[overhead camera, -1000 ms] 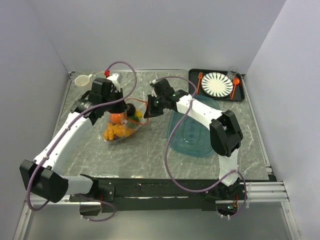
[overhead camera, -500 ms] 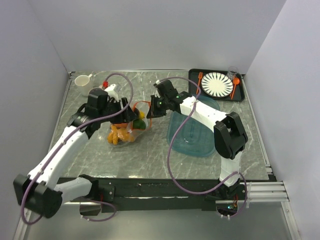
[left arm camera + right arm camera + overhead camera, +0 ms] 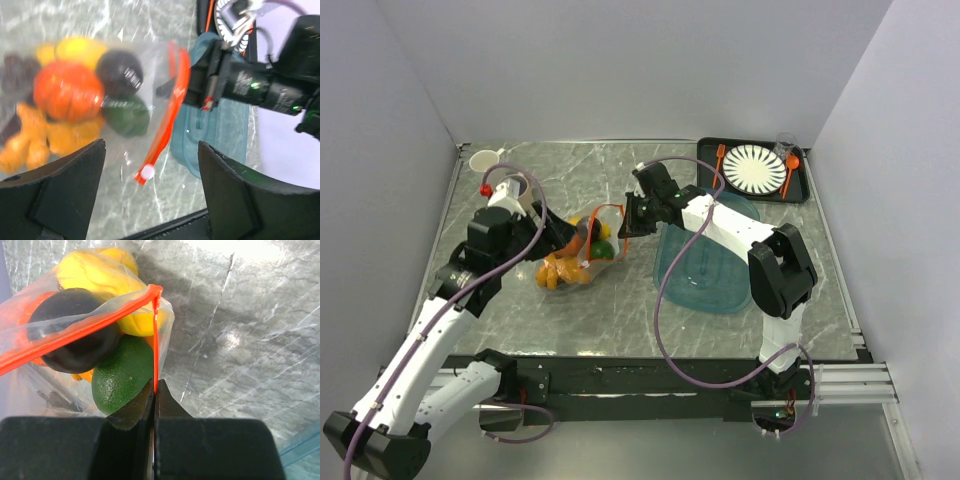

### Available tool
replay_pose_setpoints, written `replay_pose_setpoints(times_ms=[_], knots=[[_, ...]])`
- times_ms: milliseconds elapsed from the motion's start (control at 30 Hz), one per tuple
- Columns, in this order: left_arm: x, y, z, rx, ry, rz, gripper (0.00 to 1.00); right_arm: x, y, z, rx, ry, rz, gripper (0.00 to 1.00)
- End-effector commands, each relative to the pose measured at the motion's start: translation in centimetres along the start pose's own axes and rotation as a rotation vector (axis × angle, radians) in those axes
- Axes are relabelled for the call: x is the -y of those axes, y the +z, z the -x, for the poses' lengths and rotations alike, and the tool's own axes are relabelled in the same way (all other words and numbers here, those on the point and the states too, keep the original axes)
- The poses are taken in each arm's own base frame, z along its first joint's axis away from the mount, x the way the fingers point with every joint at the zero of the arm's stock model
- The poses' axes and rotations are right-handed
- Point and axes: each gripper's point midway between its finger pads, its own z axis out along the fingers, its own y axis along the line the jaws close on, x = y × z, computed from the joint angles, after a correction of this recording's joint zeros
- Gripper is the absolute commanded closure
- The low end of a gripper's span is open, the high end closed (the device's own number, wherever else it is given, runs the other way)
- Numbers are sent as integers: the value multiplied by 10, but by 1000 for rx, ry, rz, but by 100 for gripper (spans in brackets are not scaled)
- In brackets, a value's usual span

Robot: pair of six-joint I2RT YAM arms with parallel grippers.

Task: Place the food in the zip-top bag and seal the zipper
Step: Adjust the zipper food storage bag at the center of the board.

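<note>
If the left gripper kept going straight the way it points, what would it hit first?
Most likely the bag, around the green food inside and the loose end of the zipper. The open left gripper aims right there, though depth is unclear.

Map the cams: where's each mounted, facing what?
Top external: above, behind the bases, looking down on the grey marbled table; both arms show.
Left wrist: looks past open left gripper at the clear zip-top plastic bag of toy food.
Right wrist: looks along shut right gripper pinching the bag's orange-red zipper strip.
Shared: all see the bag.
</note>
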Motion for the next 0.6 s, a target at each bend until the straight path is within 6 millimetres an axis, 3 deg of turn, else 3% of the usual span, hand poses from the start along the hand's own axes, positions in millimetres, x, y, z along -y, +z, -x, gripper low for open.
replay_pose_setpoints(times_ms=[0, 167, 567], knots=[[-2, -5, -6, 45, -167, -25, 19, -11, -24, 23, 90, -19, 24, 100], [-6, -12, -24, 31, -324, -48, 19, -9, -24, 22, 93, -12, 26, 100], [-24, 6, -67, -53, -560, -71, 21, -11, -29, 22, 95, -12, 27, 100]])
